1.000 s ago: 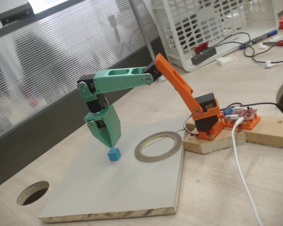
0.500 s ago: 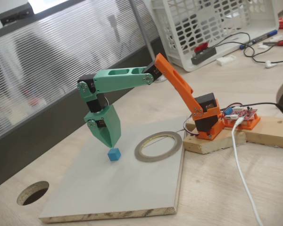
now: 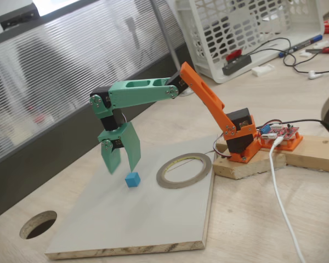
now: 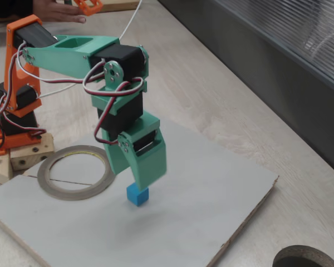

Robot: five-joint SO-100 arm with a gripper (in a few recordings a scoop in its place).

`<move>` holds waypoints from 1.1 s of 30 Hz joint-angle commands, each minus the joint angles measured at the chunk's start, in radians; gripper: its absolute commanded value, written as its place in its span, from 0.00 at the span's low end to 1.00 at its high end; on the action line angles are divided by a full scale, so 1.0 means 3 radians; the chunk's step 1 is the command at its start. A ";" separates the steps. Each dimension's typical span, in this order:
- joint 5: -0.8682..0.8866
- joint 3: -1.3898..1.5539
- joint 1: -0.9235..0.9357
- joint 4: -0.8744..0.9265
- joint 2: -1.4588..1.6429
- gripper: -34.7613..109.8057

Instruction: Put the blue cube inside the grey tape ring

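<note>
The blue cube (image 3: 132, 179) (image 4: 137, 195) lies on the pale board (image 3: 126, 224) (image 4: 211, 189), a short way from the grey tape ring (image 3: 170, 182) (image 4: 72, 194), which lies flat on the same board nearer the arm's orange base. My green gripper (image 3: 123, 169) (image 4: 136, 181) points straight down just above the cube. It is open, with its two fingers spread and nothing between them. In a fixed view the fingertips (image 3: 135, 164) hang a little above and to the left of the cube. The ring's hollow centre holds nothing.
A round dark hole (image 3: 38, 223) (image 4: 306, 258) is cut in the tabletop beyond the board's corner. The arm stands on a wooden block (image 3: 301, 153) with a white cable (image 3: 279, 192) trailing forward. A white basket (image 3: 247, 27) and a dark wall lie behind.
The gripper, shut over the cube in the earlier frames, has opened its fingers. The arm and the cube have stayed in place.
</note>
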 commanded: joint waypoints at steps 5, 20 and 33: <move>0.0020 -0.0041 0.0020 0.0082 0.0077 0.89; 0.0026 0.0159 0.0026 0.0031 0.0015 0.91; 0.0020 0.0199 0.0031 -0.0215 -0.0522 0.91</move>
